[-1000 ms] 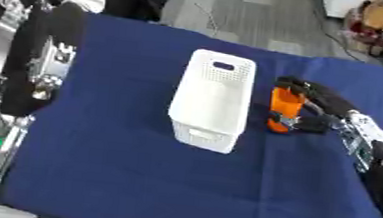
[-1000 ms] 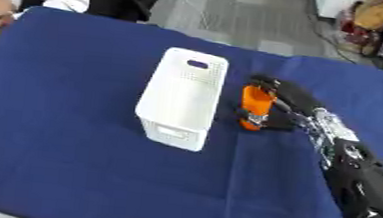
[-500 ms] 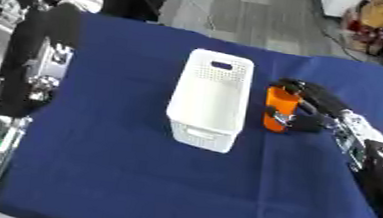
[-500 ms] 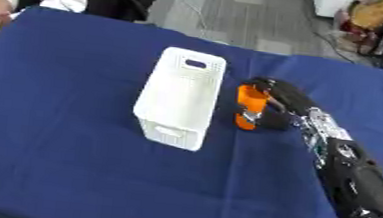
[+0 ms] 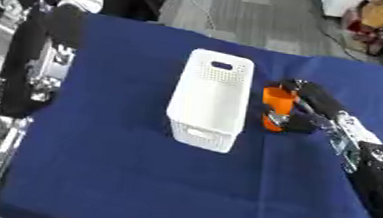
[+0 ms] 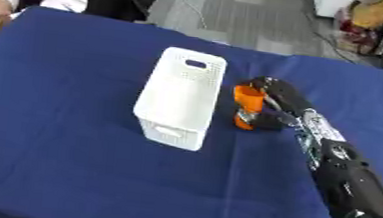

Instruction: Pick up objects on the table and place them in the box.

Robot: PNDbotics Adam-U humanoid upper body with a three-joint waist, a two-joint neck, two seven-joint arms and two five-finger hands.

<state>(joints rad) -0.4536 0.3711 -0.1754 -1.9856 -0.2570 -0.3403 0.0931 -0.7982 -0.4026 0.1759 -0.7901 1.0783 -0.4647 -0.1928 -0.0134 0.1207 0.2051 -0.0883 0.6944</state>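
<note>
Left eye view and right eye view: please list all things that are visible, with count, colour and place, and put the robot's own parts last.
box: one, white, perforated, middle of the table.
orange object: one, orange, upright, just right of the box, in the right hand.
table: one, covered in blue cloth.
right hand: one, black, curled round the orange object, coming from the lower right.
left arm: one, black and silver, along the left edge; its hand is raised and open.

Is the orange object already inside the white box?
No, the orange object stands on the blue cloth beside the white box, with the right hand curled round it.
</note>
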